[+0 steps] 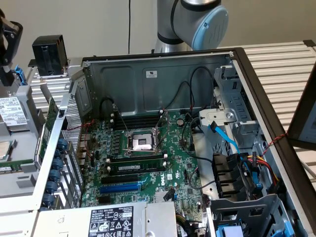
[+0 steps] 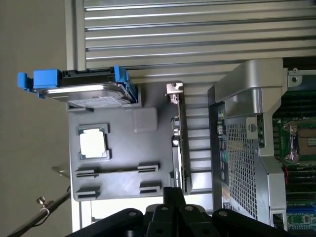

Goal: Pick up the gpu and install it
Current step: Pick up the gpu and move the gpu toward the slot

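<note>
**A:** where's the gpu (image 2: pixel 180 143) sitting rn?

**B:** left side of the exterior view, standing on edge in the grey parts tray (image 2: pixel 123 148), just outside the PC case (image 1: pixel 123 79). The end effector (image 2: pixel 174 191) hangs near one end of it, fingers pressed shut, holding nothing.

**A:** tricky grab?

**B:** I'd guess it's light and stiff but fragile. Pinch across shroud and board on the exposed edge, clear of the contacts.

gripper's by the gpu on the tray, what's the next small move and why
Probably open the jaws: the gripper is shut and empty, close by one end of the gpu, which stands on edge in the grey tray, not yet grasped.
</note>
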Motion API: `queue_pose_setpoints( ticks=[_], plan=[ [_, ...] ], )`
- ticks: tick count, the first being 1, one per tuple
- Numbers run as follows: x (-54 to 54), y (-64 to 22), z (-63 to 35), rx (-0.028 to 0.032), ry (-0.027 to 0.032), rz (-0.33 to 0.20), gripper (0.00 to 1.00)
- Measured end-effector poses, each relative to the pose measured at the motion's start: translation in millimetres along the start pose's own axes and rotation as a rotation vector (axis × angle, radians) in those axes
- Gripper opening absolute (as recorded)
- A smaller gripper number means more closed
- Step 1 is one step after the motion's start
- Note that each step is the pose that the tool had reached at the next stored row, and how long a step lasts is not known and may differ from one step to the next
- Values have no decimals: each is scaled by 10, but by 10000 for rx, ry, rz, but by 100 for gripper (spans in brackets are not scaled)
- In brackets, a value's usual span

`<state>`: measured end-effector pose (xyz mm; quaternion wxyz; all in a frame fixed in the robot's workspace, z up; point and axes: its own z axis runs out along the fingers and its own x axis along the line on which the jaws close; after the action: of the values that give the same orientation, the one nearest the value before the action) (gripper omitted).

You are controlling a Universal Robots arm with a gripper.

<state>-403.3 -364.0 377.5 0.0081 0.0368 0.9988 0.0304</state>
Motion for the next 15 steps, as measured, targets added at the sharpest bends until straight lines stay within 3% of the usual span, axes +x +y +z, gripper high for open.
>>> queue_pose_setpoints(
  ticks=[6, 8, 9, 10, 12, 15],
  plan=[
    [8, 68, 7, -9, -44, -2, 12],
    [15, 70, 9, -62, -63, -5, 18],
    [20, 71, 10, -95, -66, -5, 24],
    [29, 70, 12, -139, -69, -3, 24],
    [52, 68, 18, -264, -98, -2, 36],
    [101, 65, 30, -469, -164, -13, 42]
  ],
)
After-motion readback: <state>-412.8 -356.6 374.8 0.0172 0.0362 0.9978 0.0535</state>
